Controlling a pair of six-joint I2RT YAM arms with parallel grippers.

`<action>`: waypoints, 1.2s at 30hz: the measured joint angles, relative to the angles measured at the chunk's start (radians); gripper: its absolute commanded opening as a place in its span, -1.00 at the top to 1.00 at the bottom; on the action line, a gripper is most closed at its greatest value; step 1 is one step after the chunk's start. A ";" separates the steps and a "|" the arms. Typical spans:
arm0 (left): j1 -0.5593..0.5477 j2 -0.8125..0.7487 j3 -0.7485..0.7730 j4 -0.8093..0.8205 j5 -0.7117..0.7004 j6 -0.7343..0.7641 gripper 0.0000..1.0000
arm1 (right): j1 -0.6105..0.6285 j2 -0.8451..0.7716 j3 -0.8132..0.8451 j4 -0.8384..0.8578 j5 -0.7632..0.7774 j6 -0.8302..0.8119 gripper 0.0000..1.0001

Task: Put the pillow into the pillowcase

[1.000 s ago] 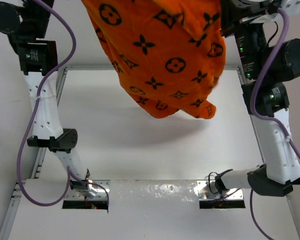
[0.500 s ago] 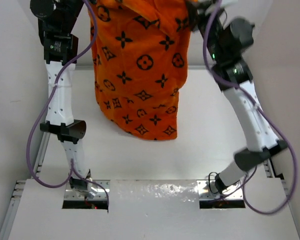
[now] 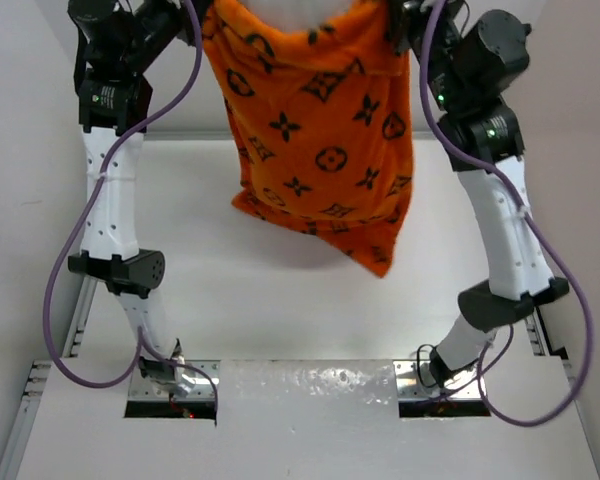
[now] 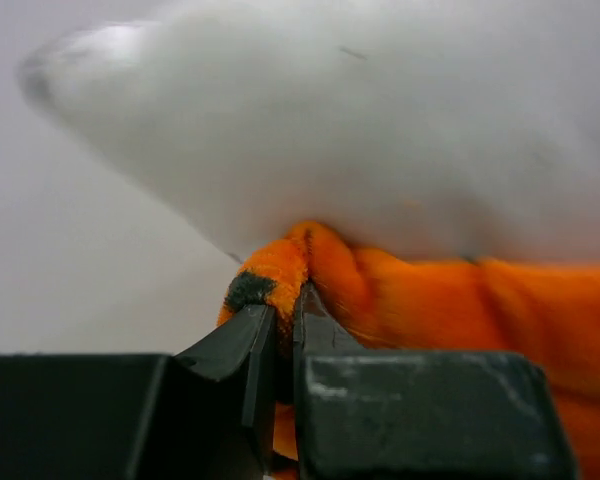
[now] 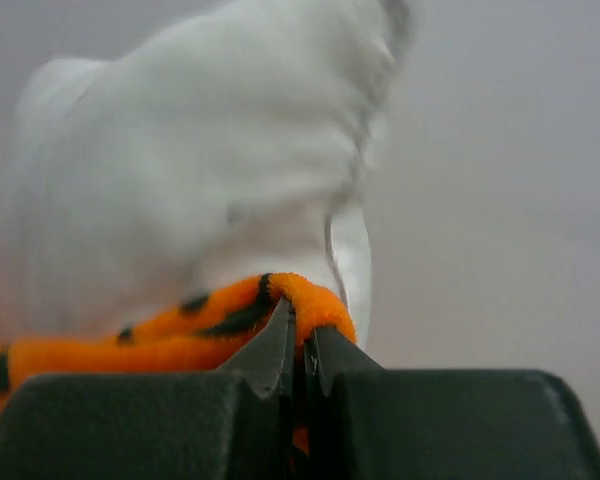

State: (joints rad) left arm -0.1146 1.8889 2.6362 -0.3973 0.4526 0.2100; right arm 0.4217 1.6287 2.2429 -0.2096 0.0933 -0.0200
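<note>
The left gripper [image 4: 283, 308] and right gripper [image 5: 300, 322] each clamp tight on a corner of the case [image 3: 320, 140] mouth, so it hangs below the jaws and the pillow [image 4: 380, 130], bulging just above them, can likely sink in

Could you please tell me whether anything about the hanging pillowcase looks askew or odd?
The pillowcase hangs lopsided: its bottom edge slants, with the right corner drooping lowest. The pillow bulges out of the top opening, whose rim the left gripper and right gripper pinch.
</note>
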 measured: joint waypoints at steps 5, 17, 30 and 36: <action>0.045 -0.168 -0.426 -0.105 0.015 0.023 1.00 | -0.006 -0.221 -0.558 0.214 0.007 0.016 1.00; 0.154 -0.669 -1.563 -0.129 -0.039 0.083 1.00 | -0.011 -0.505 -1.444 0.301 0.111 0.159 1.00; 0.192 0.094 -0.144 0.016 0.009 -0.036 1.00 | -0.118 0.200 -0.160 0.302 -0.025 -0.002 1.00; 0.208 -0.073 0.130 0.091 0.051 -0.093 1.00 | -0.098 -0.197 -0.340 0.409 -0.084 0.012 1.00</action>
State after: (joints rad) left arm 0.0933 1.8156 2.7667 -0.3061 0.5034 0.1165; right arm 0.3233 1.4315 1.9034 0.1993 0.0097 -0.0078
